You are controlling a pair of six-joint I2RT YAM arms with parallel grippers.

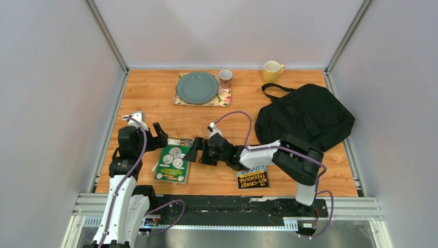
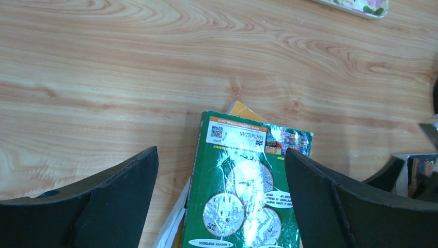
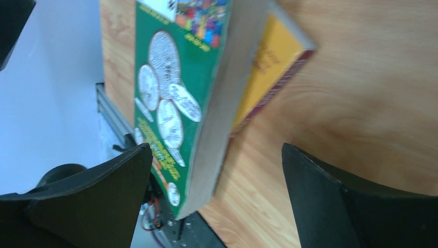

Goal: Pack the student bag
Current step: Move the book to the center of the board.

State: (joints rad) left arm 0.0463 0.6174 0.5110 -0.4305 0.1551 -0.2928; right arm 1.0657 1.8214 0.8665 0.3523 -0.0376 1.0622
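The student bag (image 1: 304, 116), big, black and soft, lies at the right of the table with a strap towards the back. A green paperback (image 1: 174, 160) (image 2: 243, 191) (image 3: 175, 77) rests on a yellow book (image 2: 240, 109) (image 3: 268, 57) near the front left. My left gripper (image 1: 156, 139) (image 2: 221, 155) hovers open by the green book's far left corner. My right gripper (image 1: 199, 151) (image 3: 215, 150) is open at the book's right edge, nothing between its fingers. A black book with yellow lettering (image 1: 253, 178) lies under the right forearm.
At the back stands a floral tray (image 1: 223, 99) with a teal plate (image 1: 197, 87) and a patterned cup (image 1: 225, 78). A yellow mug (image 1: 271, 71) sits behind the bag. White walls close in three sides; a metal rail runs along the front edge.
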